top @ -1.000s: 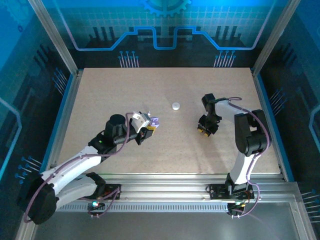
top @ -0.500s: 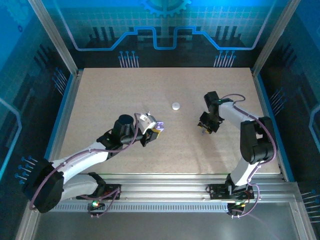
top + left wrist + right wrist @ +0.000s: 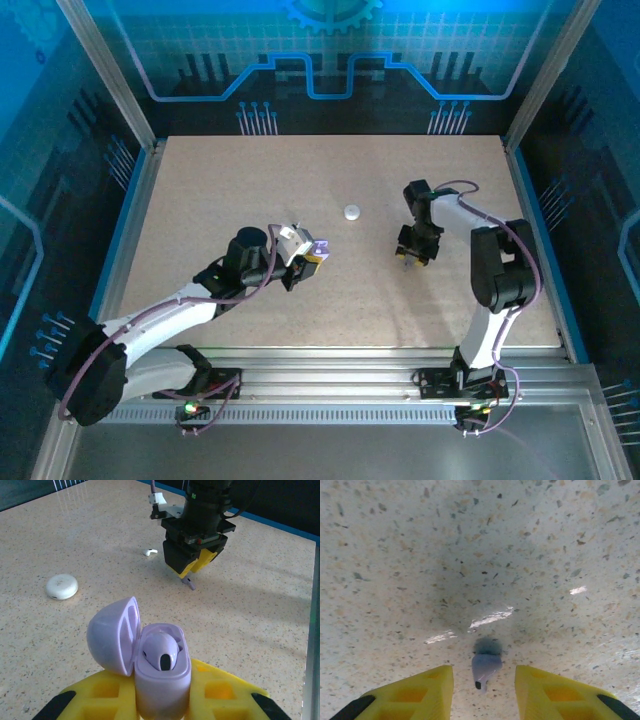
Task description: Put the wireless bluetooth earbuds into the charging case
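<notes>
While both arms lean in over the speckled desk (image 3: 200,180), here's the picture. The left arm (image 3: 160,320) stretches up from the near left corner. The right arm (image 3: 495,270) folds over on the right side and hooks back toward the middle.

Left tool (image 3: 308,256), left of centre: clenched on the lavender charging case (image 3: 160,680), yellow fingers pinching the base from both sides. The case sits upright with its lid (image 3: 112,640) swung open to one side. One lavender bud (image 3: 161,652) is seated in a well, its dark oval face turned up and out.

Right tool (image 3: 412,254), right of centre: pointing straight down at the desk, released, fingers standing apart. Between them is the loose lavender earbud (image 3: 485,666), with a clear gap of desk on each side, so neither finger touches it. Its long axis runs parallel to the fingers. The rounded head points away from the wrist camera and the short, dark-tipped stem points back toward it. From the left wrist view it sits directly under the fingertips, stem end low at the desk.

Farther out, between the two tools, a white round pebble-like case (image 3: 62,586) lies flat and closed.

Smallest of all is the white earbud (image 3: 149,552), down on the desk near the right tool on its far side. It lies flat, long axis roughly crosswise in the left wrist view, and I can't make out which end is the stem.
</notes>
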Robot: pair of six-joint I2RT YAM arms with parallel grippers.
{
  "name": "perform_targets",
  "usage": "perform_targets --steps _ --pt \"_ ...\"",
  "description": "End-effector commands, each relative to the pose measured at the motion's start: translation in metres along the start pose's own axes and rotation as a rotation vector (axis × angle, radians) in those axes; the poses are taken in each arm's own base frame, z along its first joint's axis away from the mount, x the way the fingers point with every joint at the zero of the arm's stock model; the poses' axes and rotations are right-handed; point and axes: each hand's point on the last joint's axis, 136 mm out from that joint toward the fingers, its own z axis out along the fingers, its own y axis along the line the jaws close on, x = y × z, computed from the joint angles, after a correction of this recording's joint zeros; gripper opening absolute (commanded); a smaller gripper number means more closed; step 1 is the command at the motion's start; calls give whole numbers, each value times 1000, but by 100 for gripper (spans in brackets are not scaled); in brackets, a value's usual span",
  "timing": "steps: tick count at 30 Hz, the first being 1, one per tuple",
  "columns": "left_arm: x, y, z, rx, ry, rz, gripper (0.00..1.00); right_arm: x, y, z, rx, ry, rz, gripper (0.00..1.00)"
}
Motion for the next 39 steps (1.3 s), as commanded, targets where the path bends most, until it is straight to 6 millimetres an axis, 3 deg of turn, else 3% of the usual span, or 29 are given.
perform_targets --steps 1,17,27,39 --pt "-17 -3 -4 -2 -34 22 14 1 -5 4 47 26 -10 38" --pt "-10 -2 -10 -19 -22 22 14 3 -3 22 52 68 -12 28" --pt "-6 -3 -13 -24 -17 23 14 11 -7 27 88 93 -26 28" --pt "0 -3 -8 -14 -10 4 14 14 2 12 65 58 -34 22"
